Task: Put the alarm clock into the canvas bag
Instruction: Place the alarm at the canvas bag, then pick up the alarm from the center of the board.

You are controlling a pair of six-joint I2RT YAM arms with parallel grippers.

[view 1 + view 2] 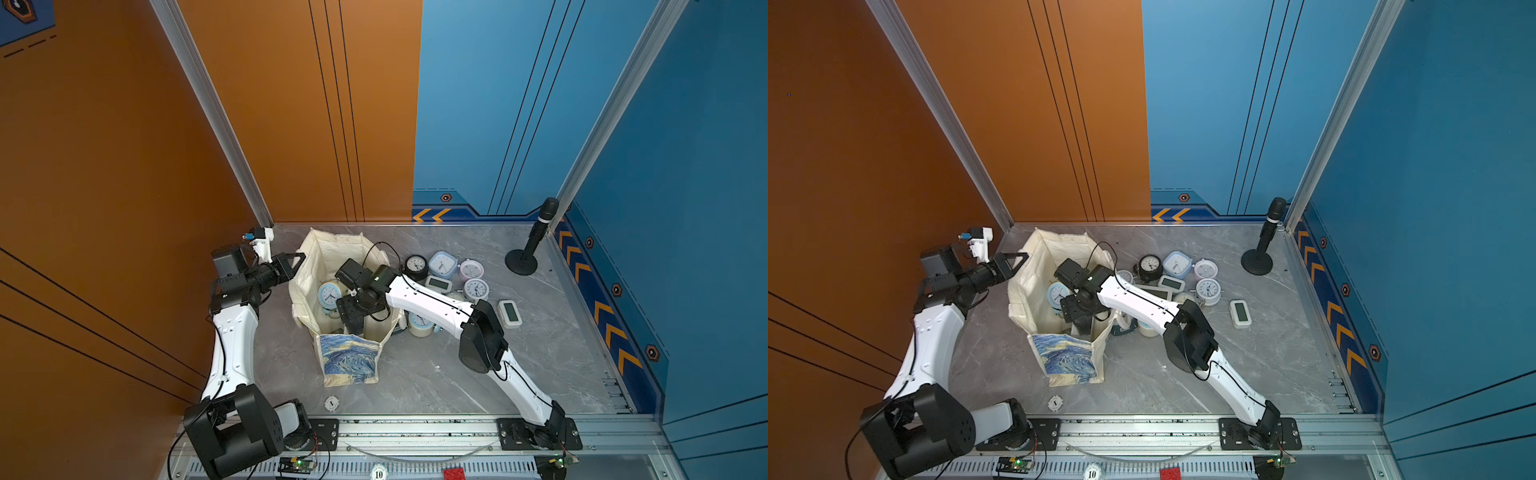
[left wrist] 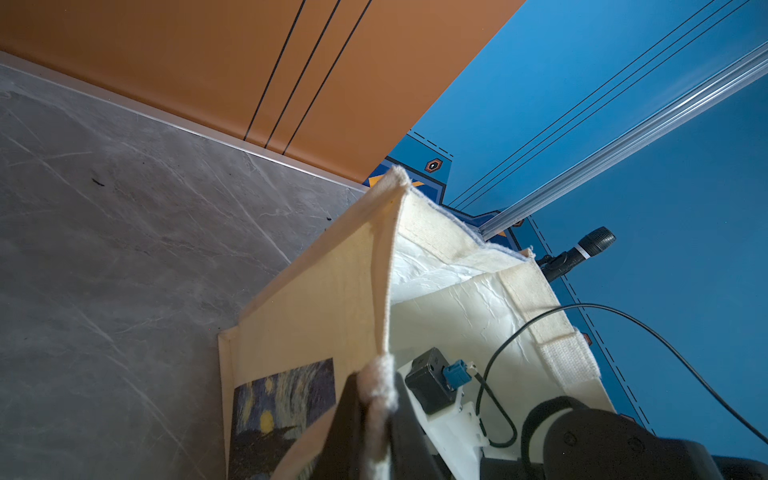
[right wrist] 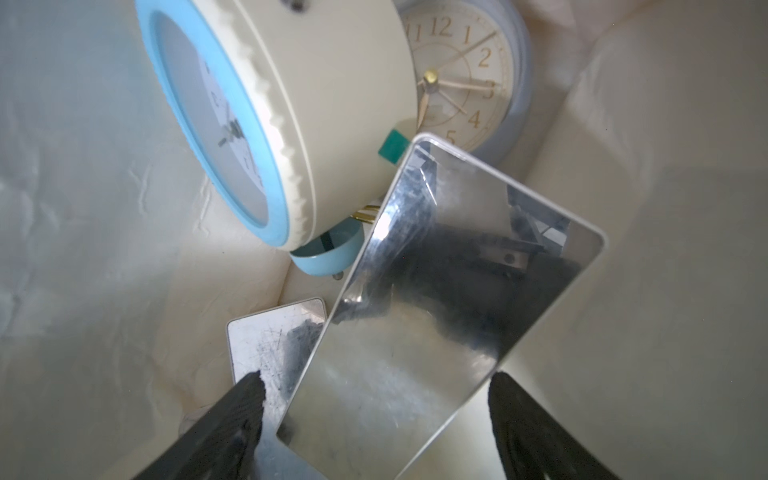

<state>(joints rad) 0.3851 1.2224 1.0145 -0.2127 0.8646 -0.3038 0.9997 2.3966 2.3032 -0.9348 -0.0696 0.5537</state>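
Grey marble-look tabletop (image 1: 436, 374) lies between orange and blue walls, and at its front rail a small white round token (image 1: 378, 473) carries the number 10. On the tabletop stands a cream canvas bag (image 1: 349, 361) with a blue-and-yellow swirling painting print, its mouth open upward. The left gripper (image 2: 376, 399) is pinched tight on the rim of the bag at one side. The right gripper (image 3: 374, 386) reaches down into the bag with its fingers (image 3: 245, 411) spread wide and gripping nothing. Between them the silvery mirror-faced rectangular alarm clock (image 3: 449, 291) leans tilted inside the bag. Beside it lie a second mirror-faced rectangular clock (image 3: 270, 332), a round cream clock with light-blue rim (image 3: 332, 104) and a round clock with cream dial (image 3: 465, 75), where the gold numerals 11, 12, 1, 2, 3, 4 and 5 can be read. More clocks, among them a black round clock (image 1: 416, 265), lie on the tabletop just beside the bag.
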